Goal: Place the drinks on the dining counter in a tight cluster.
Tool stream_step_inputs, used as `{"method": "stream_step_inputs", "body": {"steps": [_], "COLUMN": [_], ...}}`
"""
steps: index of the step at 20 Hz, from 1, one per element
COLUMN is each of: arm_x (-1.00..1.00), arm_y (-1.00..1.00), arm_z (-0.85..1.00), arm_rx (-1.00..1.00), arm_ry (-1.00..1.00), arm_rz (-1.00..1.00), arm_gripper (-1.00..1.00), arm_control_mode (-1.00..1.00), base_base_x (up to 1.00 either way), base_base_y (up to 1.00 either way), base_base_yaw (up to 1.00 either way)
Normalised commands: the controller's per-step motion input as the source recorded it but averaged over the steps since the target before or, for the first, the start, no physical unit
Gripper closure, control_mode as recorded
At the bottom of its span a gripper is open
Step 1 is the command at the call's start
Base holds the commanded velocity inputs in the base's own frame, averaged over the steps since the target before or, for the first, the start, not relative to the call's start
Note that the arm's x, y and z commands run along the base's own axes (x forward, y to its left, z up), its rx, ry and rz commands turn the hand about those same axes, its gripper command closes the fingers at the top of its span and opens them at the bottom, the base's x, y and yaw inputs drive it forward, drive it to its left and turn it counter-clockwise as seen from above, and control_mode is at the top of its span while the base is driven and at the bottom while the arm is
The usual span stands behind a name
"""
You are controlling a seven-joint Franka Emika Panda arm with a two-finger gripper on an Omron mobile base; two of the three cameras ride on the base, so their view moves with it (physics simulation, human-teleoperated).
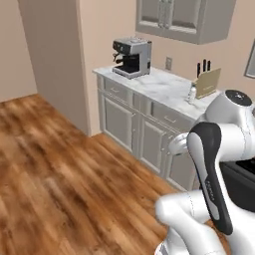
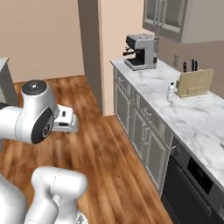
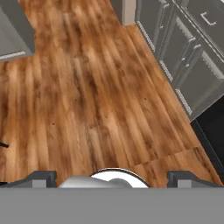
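Water bottle: a small clear bottle (image 1: 192, 94) with a white cap stands upright on the marble table (image 1: 159, 84), just beside the knife block (image 1: 207, 82), on the side nearer the coffee machine (image 1: 132, 57). The right base view shows it (image 2: 171, 92) in the same spot, just in front of the block's (image 2: 194, 82) near corner.

Other drinks: no wine bottle or amber bottle can be made out from here.

Landmark: the knife block sits toward the wall side of the table (image 2: 192, 113), well apart from the coffee machine (image 2: 141, 51) at the far end.

Fingers: spread wide and empty; the two dark tips (image 3: 111, 178) point down at the wooden floor (image 3: 87, 96), far from the bottle.

Arm: folded close to the base, its hand over the floor in front of the grey lower cabinets (image 1: 144, 132).

Handling, my judgement: the bottle looks light and thin-walled, so it may tip or slide on the smooth marble if nudged, and a hard squeeze may dent it. It is too small in these views to read its fill level.

Where to hold, my judgement: around the middle of the body, below the cap, coming in from the open side away from the knife block so the fingers clear the block.

Step in hand: the reach has not begun.
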Motion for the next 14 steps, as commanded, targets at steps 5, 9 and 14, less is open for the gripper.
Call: {"method": "stream_step_inputs", "body": {"steps": [5, 9, 14], "arm_x": [0.00, 0.00, 0.00], "arm_y": [0.00, 0.00, 0.00], "arm_z": [0.00, 0.00, 0.00], "arm_rx": [0.00, 0.00, 0.00], "arm_ry": [0.00, 0.00, 0.00], "arm_rz": [0.00, 0.00, 0.00], "arm_gripper": [-1.00, -1.00, -1.00], "arm_control_mode": [1.00, 1.00, 1.00], "base_base_x": [1.00, 0.98, 0.95], "base_base_y": [0.13, 0.21, 0.27], "base_base_yaw": [-0.39, -0.61, -0.64]}}
